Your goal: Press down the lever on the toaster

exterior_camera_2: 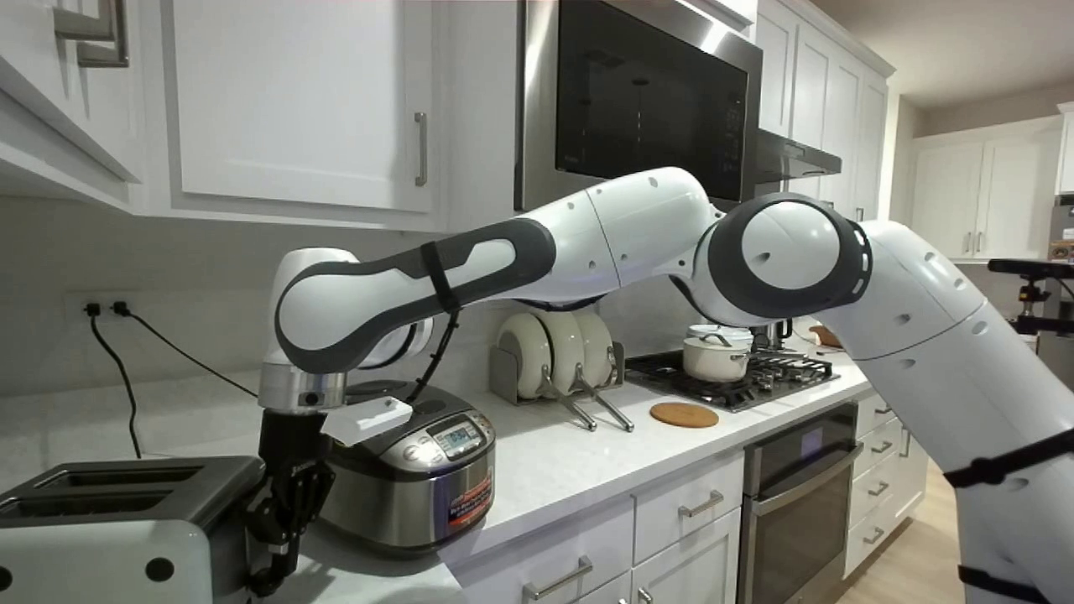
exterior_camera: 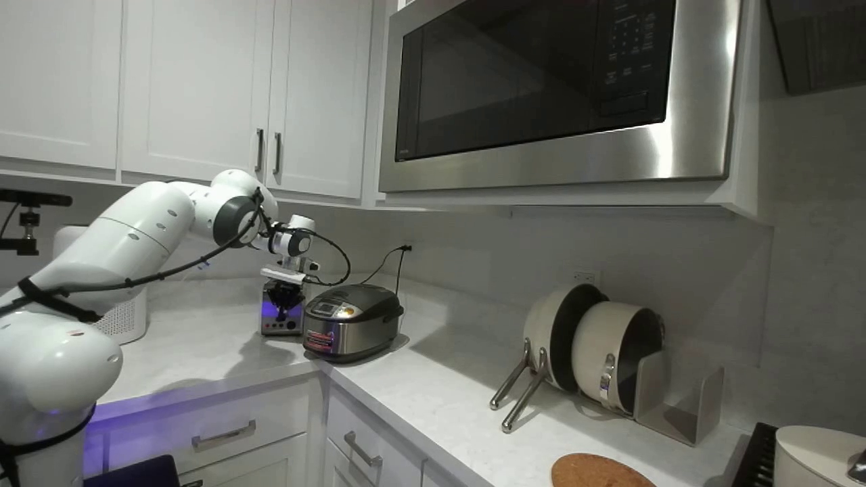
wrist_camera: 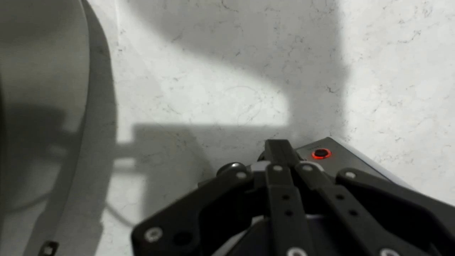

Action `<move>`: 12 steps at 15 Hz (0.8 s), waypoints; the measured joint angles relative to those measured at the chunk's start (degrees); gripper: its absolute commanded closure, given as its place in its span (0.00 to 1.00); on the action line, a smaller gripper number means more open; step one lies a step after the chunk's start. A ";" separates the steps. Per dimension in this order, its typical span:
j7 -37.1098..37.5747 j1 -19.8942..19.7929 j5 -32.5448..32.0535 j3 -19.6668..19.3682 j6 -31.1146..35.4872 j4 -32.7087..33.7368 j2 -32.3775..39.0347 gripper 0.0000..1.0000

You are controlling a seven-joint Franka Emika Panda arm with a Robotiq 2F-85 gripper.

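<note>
1. The two-slot toaster [exterior_camera_2: 92,549] is standing on the pale countertop [exterior_camera: 440,396] near its inner corner; in an exterior view its control end is showing a violet-blue tint, with small round controls sitting low on it.
2. In the wrist view, a round button [wrist_camera: 321,153] on the toaster is shining with an orange-red ring.
3. The gripper [exterior_camera_2: 270,575] is pointing down just in front of the control end, its fingers [wrist_camera: 279,153] resting together. I cannot make out the lever, so I cannot tell whether the fingertips are touching it.
4. The white robot arm [exterior_camera_2: 621,235] is arching above the counter, a black cable [exterior_camera: 162,275] running along it.
5. A rice cooker [exterior_camera_2: 419,482] with a lit display [exterior_camera_2: 460,436] is sitting near the toaster, counter surface showing between them.
6. Two black plugs [exterior_camera_2: 93,309] are sitting in a wall outlet [exterior_camera_2: 107,296].
7. Farther along, cream pans [exterior_camera: 599,341] are standing on edge in a rack [exterior_camera: 651,385], and a round cork trivet [exterior_camera_2: 684,414] is lying flat near them.
8. A lidded white pot [exterior_camera_2: 713,361] is resting on the gas cooktop [exterior_camera_2: 671,382].
9. The stainless microwave [exterior_camera: 528,81] is hanging above the counter, beside white cabinets [exterior_camera: 196,81].
</note>
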 measured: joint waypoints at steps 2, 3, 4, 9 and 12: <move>0.00 0.43 0.02 0.02 -0.54 0.54 0.19 0.50; 0.02 0.76 0.02 0.02 -0.82 0.73 0.23 0.44; 0.06 1.07 -0.02 0.00 -1.09 0.88 0.26 0.35; 0.14 2.43 -0.88 -0.12 -1.49 1.18 1.62 0.01; 0.34 3.56 -2.40 -0.45 -1.49 1.49 2.24 0.00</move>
